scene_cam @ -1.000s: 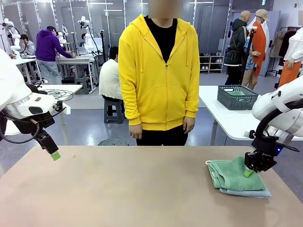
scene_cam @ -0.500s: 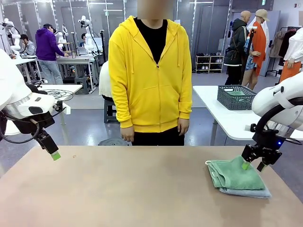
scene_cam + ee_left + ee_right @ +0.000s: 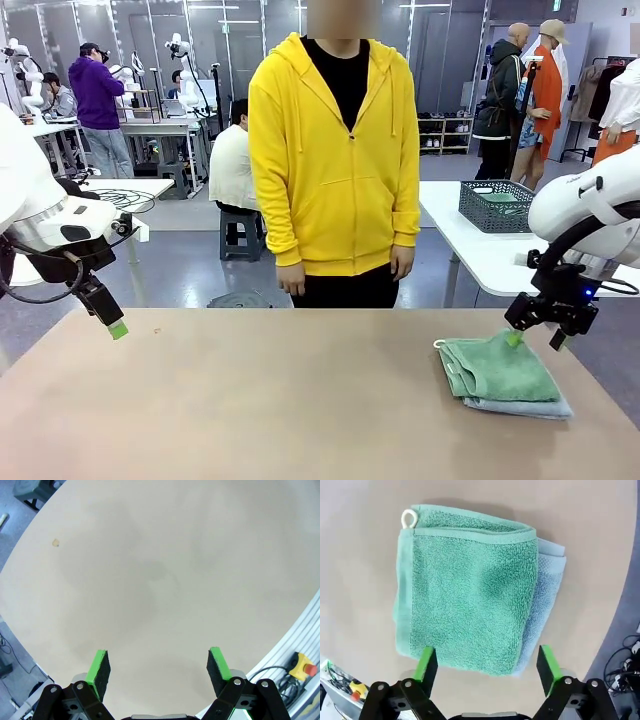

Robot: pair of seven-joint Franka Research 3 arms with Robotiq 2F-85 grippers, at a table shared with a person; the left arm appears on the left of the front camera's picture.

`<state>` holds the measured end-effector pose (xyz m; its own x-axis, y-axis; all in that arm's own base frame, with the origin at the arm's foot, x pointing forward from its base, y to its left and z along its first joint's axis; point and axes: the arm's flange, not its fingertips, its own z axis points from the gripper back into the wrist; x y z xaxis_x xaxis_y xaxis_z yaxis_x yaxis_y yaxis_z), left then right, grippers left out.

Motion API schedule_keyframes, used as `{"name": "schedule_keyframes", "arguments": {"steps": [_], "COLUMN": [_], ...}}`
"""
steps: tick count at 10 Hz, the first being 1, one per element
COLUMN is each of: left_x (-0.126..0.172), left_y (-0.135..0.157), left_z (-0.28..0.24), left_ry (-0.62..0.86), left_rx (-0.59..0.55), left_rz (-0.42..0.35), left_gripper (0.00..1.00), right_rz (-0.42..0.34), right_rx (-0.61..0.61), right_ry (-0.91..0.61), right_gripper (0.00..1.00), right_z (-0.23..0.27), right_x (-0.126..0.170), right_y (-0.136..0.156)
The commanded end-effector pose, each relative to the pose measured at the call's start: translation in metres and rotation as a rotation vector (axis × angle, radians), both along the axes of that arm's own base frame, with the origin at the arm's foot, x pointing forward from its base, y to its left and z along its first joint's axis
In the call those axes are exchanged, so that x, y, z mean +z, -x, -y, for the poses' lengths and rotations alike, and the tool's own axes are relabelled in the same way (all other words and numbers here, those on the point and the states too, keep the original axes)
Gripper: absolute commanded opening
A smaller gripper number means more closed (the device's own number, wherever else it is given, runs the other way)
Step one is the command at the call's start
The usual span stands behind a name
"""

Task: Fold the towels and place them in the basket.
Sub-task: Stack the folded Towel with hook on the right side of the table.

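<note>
The jaws of the right gripper (image 3: pixel 537 341) stand wide apart and hold nothing, hanging well above the right edge of the green towel (image 3: pixel 497 368); that towel lies folded on top of the blue towel (image 3: pixel 520 406), the pair resting on the desk (image 3: pixel 280 400) near its right end. The left gripper (image 3: pixel 117 329) hangs over the desk's left edge, well apart from the stack, its jaws also spread and empty. A dark basket (image 3: pixel 500 205) sits on another white table beyond the stack, behind and to the right of the person in the yellow hoodie (image 3: pixel 335 160). In the left wrist view the left gripper (image 3: pixel 160 666) has open jaws over bare desk (image 3: pixel 160 570). In the right wrist view the right gripper (image 3: pixel 487 664) straddles the near edge of the green towel (image 3: pixel 465 595), with the blue towel (image 3: pixel 547 580) peeking out along one side and a white loop (image 3: pixel 409 518) at a far corner. Both towels look light, soft and limp, likely to sag and unfold if lifted by one layer; pinching the thick folded edge through both layers seems safest.
</note>
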<state>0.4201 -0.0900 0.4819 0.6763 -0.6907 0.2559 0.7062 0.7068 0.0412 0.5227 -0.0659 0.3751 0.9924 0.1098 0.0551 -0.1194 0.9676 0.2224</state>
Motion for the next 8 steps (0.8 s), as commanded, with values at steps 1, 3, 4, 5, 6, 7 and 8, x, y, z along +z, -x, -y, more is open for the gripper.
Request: {"name": "schedule_keyframes", "arguments": {"steps": [1,3,4,5,6,7,8], "left_x": [0.0023,0.0023,0.0023,0.0023,0.0023,0.0023,0.0023], "left_y": [-0.0028,-0.0028,-0.0028,-0.0028,-0.0028,-0.0028,-0.0028], "left_z": [0.0005,0.0005,0.0005,0.0005,0.0005,0.0005,0.0005], "left_ry": [-0.016,-0.016,-0.016,-0.016,-0.016,-0.016,-0.016], "left_rx": [0.012,0.012,0.012,0.012,0.012,0.012,0.012], "left_rz": [-0.002,-0.002,-0.002,-0.002,-0.002,-0.002,-0.002], "left_gripper": [0.98,0.98,0.98,0.98,0.98,0.98,0.98], "right_rz": [-0.006,-0.006,-0.006,-0.006,-0.006,-0.006,-0.006], "right_rx": [0.004,0.004,0.004,0.004,0.004,0.004,0.004], "right_ry": [-0.004,-0.004,-0.004,-0.004,-0.004,-0.004,-0.004], "right_gripper": [1.0,1.0,1.0,1.0,1.0,1.0,1.0], "right_z": [0.0022,0.0022,0.0022,0.0022,0.0022,0.0022,0.0022], "right_x": [0.0019,0.0019,0.0019,0.0019,0.0019,0.0019,0.0019], "right_y": [0.0005,0.0005,0.0005,0.0005,0.0005,0.0005,0.0005]}}
